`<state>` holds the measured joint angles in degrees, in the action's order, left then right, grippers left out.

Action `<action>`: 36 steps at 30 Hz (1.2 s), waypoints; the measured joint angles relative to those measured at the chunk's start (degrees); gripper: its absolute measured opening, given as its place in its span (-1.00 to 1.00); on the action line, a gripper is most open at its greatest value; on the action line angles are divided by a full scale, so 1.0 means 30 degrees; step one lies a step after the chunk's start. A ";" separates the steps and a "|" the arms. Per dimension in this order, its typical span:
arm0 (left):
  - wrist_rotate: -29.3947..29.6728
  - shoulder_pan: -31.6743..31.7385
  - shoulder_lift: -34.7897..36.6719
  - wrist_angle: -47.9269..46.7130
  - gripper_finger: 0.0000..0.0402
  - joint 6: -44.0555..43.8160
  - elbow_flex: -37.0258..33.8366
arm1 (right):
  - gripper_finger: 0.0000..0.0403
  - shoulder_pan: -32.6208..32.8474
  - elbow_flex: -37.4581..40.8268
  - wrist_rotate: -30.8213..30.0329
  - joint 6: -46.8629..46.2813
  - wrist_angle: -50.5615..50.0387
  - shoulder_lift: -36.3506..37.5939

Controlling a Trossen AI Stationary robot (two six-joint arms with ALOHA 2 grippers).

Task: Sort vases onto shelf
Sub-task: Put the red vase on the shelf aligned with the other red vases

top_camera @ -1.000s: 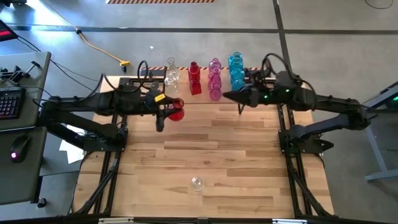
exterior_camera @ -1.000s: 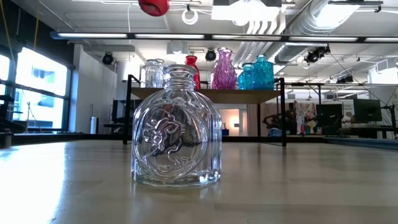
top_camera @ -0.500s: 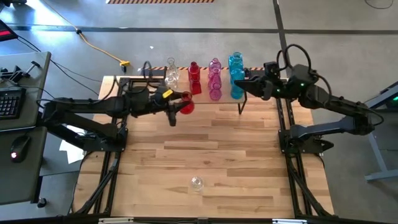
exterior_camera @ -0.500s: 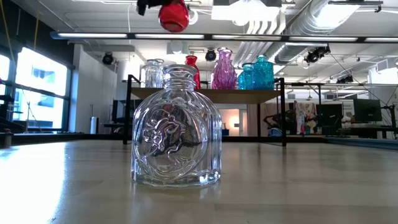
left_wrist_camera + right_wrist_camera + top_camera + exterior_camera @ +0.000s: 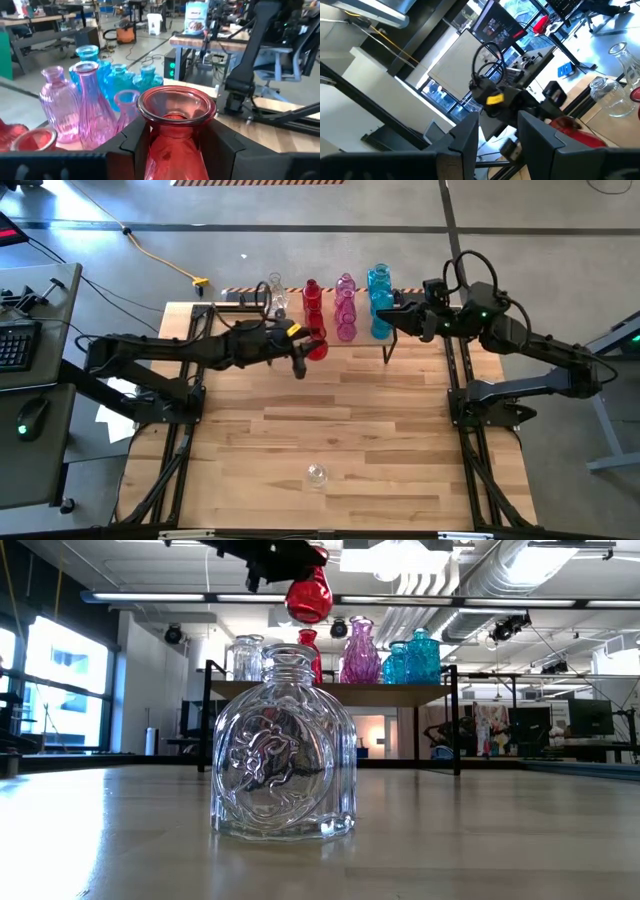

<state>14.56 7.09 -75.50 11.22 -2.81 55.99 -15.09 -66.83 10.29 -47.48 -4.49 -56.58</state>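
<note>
- The left gripper (image 5: pixel 303 352) reaches across the far part of the worktop (image 5: pixel 340 440) and hangs above it, just in front of the shelf (image 5: pixel 232 308).
- Its fingers (image 5: pixel 131 145) are closed partway on the neck of a red vase (image 5: pixel 176 135); in the left wrist view the dark pads press the glass from both sides below the flared rim.
- In the low view the same red vase (image 5: pixel 309 597) hangs in the air, above the shelf board (image 5: pixel 330 690) and above the red vase (image 5: pixel 308 645) that stands there.
- From above, the held vase (image 5: pixel 315 347) lies just near of the row of red vases (image 5: pixel 312 305) on the shelf.
- The shelf runs along the far edge of the worktop and carries the vases in colour groups from left to right: clear (image 5: pixel 276 298), red, pink (image 5: pixel 345 308) and blue (image 5: pixel 379 302).
- One clear vase (image 5: pixel 316 475) stands alone on the near part of the worktop, well apart from the shelf; in the low view it fills the foreground (image 5: pixel 284 772), upright, square in body with a raised pattern.
- The right gripper (image 5: pixel 384 320) hovers at the right end of the shelf, just beside the blue vases.
- Its fingers (image 5: pixel 465 140) stand partly open with nothing between them.
</note>
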 joint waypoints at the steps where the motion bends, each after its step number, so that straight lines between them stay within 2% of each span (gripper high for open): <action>1: -0.0003 0.0092 -0.0210 0.0091 -0.36 -0.0058 0.0000 | -0.41 0.0000 0.0000 0.0006 0.0000 -0.0009 0.0000; 12: -0.0732 0.0507 -0.1327 0.0403 -0.36 -0.1512 -0.0040 | -0.41 0.0004 0.0000 0.0753 0.0258 -0.0017 0.0000; 19: -0.0728 0.0088 -0.0157 0.2417 -0.36 -0.2959 -0.2853 | -0.41 0.0000 0.0000 0.0792 0.0503 -0.0095 0.0000; 26: -0.0504 0.0161 0.0891 0.4181 -0.36 -0.2308 -0.4347 | -0.41 0.0000 0.0007 0.0945 0.1064 -0.0360 0.0000; 36: -0.0433 0.1031 -0.0129 0.5084 -0.36 -0.1504 -0.4335 | -0.41 0.0007 0.0000 0.0938 0.1494 -0.0891 0.0000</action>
<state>13.26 10.18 -75.89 26.47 -7.32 42.98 -15.07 -66.83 13.10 -43.00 -7.16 -56.58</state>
